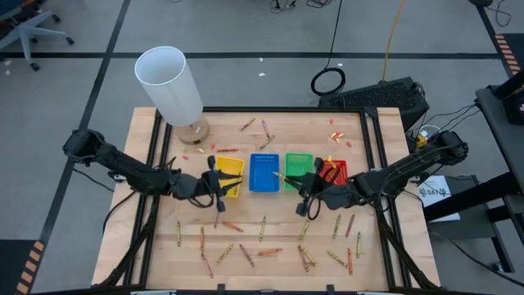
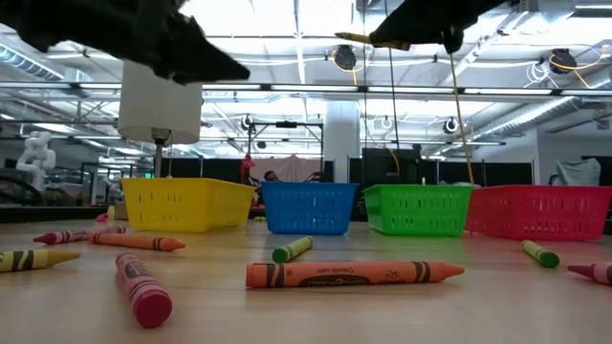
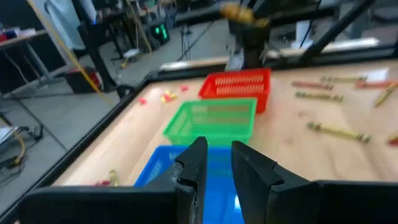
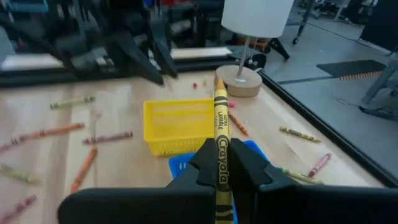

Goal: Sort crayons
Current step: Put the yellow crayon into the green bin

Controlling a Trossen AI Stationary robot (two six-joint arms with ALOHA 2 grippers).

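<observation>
Held crayon: a yellow crayon [image 4: 221, 127] is pinched between the fingers of my right gripper [image 1: 304, 185], sticking out past the tips, lifted off the worktop [image 1: 278, 238].
Right arm: it reaches in from the right edge, raised and stretched toward the middle, with the gripper over the near edge of the green tray [image 1: 297, 170].
Left arm: it comes in from the left, with my left gripper [image 1: 218, 183] raised at the near side of the yellow tray [image 1: 230, 174]; its fingers [image 3: 194, 163] stand slightly apart and hold nothing.
Loose crayons: the rest lie scattered flat on the worktop, most on the near half and a few behind the trays; in the low view a pink crayon [image 2: 354, 274] lies nearest.
Trays: four in a row, yellow, blue [image 1: 264, 173], green, red [image 1: 333, 170].
Lamp: one white-shaded lamp [image 1: 169, 83] stands at the far left corner.
</observation>
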